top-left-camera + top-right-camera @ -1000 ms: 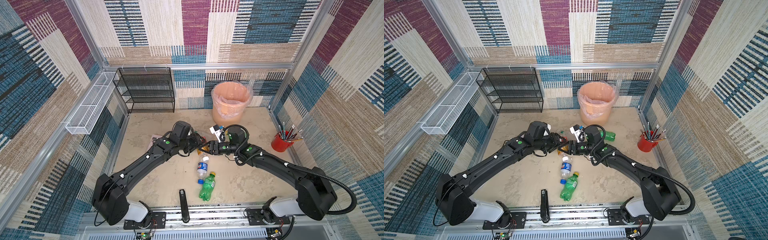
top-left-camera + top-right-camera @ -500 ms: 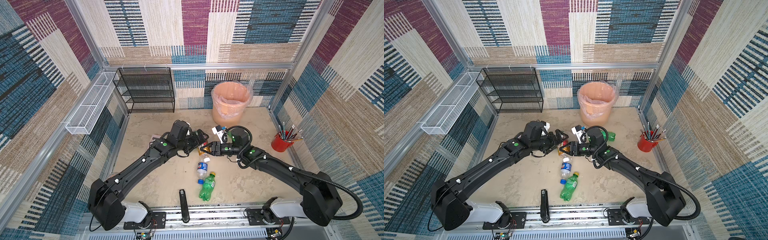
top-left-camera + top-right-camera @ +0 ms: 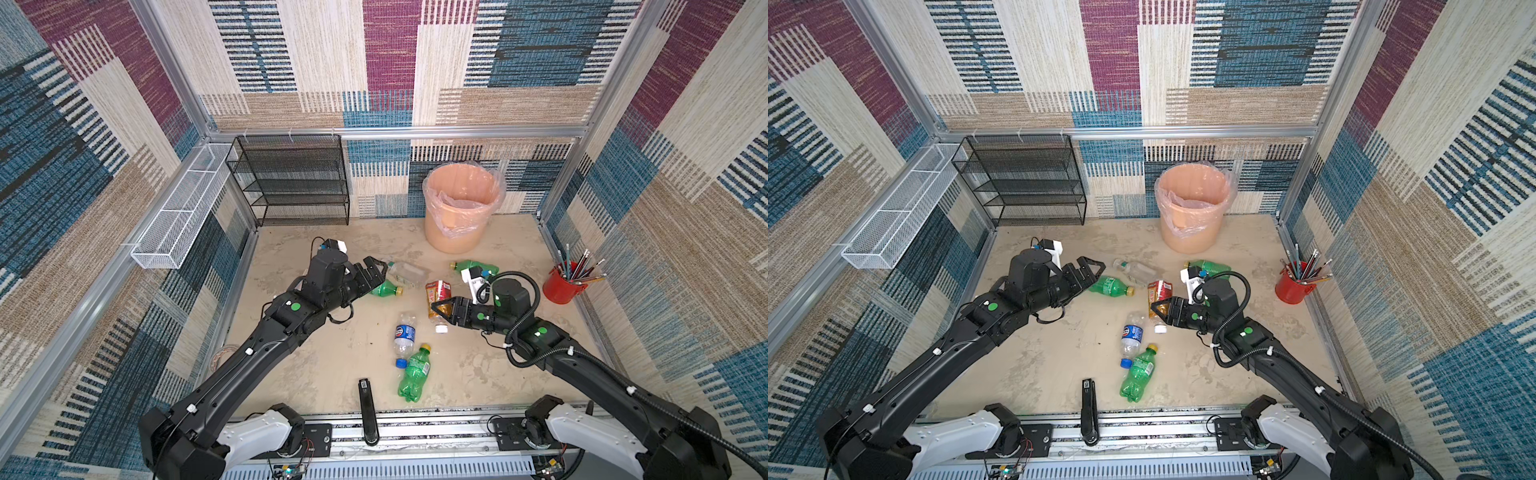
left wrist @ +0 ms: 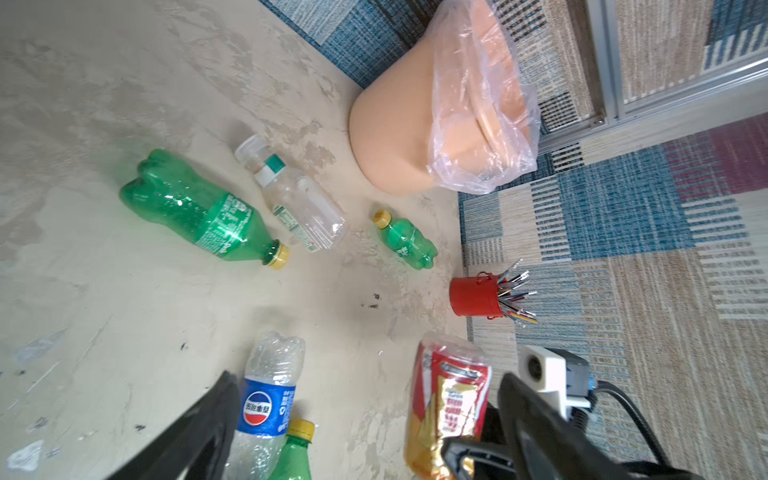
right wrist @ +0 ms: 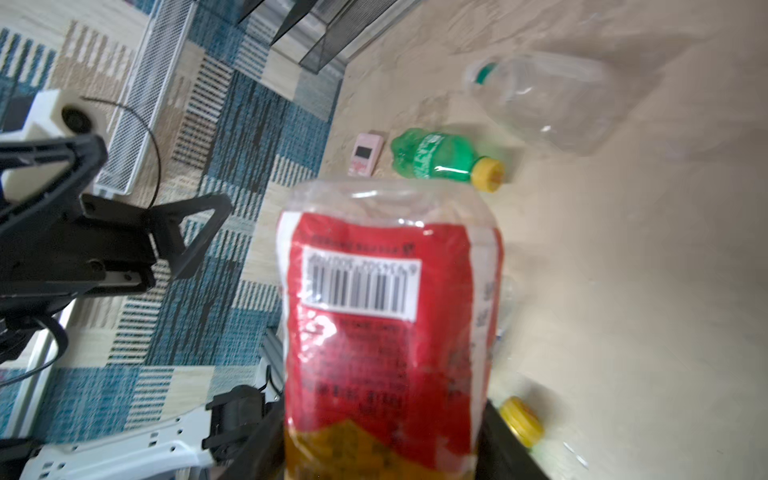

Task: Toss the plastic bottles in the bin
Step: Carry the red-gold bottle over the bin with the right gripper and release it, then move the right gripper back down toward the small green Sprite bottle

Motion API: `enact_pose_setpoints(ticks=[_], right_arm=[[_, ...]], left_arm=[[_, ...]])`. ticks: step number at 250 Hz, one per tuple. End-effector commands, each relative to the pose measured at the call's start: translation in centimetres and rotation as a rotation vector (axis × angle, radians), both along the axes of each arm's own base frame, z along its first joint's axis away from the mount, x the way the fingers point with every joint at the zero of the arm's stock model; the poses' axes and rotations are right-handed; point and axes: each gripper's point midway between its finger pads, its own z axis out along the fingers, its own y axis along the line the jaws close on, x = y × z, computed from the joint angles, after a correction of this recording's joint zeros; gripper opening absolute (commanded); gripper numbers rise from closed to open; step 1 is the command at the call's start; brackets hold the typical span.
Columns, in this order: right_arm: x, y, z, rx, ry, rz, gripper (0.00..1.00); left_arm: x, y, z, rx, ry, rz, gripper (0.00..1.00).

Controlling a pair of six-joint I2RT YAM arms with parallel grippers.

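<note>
**Amber bottle handed over to the right arm**

The left gripper (image 3: pixel 375 272) had let go and drawn back, its jaws spread wide and empty. The right gripper (image 3: pixel 441 309) alone now pinched the amber bottle (image 3: pixel 436 291) near its cap end. The handover looked complete, so the carry to the bin (image 3: pixel 451 237), well apart at the back, seemed next. Five other bottles (image 3: pixel 405 334) lay scattered between the arms

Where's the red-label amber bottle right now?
The amber bottle is right of centre in both top views, clamped in the right gripper, beside the Pepsi bottle.
</note>
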Motion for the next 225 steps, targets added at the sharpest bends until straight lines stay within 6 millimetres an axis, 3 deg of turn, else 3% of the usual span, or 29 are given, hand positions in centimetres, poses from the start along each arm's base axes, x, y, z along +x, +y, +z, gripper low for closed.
enact_pose_setpoints(ticks=[1,32,68,104,135,163,176,191,207,210,225], right_arm=[[1.1,-4.4,-1.7,-0.12,0.022,-0.219,0.52],[1.4,-7.4,-0.4,-0.145,-0.047,-0.357,0.53],[2.0,-9.2,4.3,-0.107,-0.222,-0.456,0.54],[4.1,-10.7,9.4,-0.104,-0.361,-0.551,0.54],[9.2,-10.7,15.5,-0.102,-0.482,-0.574,0.55],[16.0,-10.4,23.6,-0.105,-0.613,-0.575,0.57],[19.0,-10.5,27.3,-0.111,-0.642,-0.596,0.67],[22.1,-10.7,29.8,-0.119,-0.624,-0.602,0.84],[23.7,-10.7,31.9,-0.152,-0.607,-0.601,0.98],[23.9,-10.6,31.6,-0.163,-0.592,-0.595,1.0],[23.1,-10.3,33.6,-0.158,-0.615,-0.571,0.99]], left_arm=[[-0.8,0.9,-1.7,0.048,0.039,-0.006,0.96],[-1.8,1.3,-3.7,0.062,0.086,-0.014,0.95],[-2.8,1.2,-5.6,0.04,0.143,-0.022,0.94],[-3.1,1.3,-5.8,0.031,0.155,-0.02,0.94],[-2.9,1.2,-5.0,0.034,0.132,-0.029,0.94],[-2.8,1.2,-4.2,0.04,0.116,-0.035,0.94],[-2.8,1.3,-4.0,0.04,0.111,-0.034,0.94],[-2.9,1.4,-3.9,0.039,0.106,-0.031,0.94],[-2.9,1.5,-3.7,0.038,0.103,-0.024,0.93],[-2.9,1.6,-3.7,0.037,0.101,-0.023,0.93],[-3.1,1.8,-3.5,0.036,0.094,-0.017,0.93]])
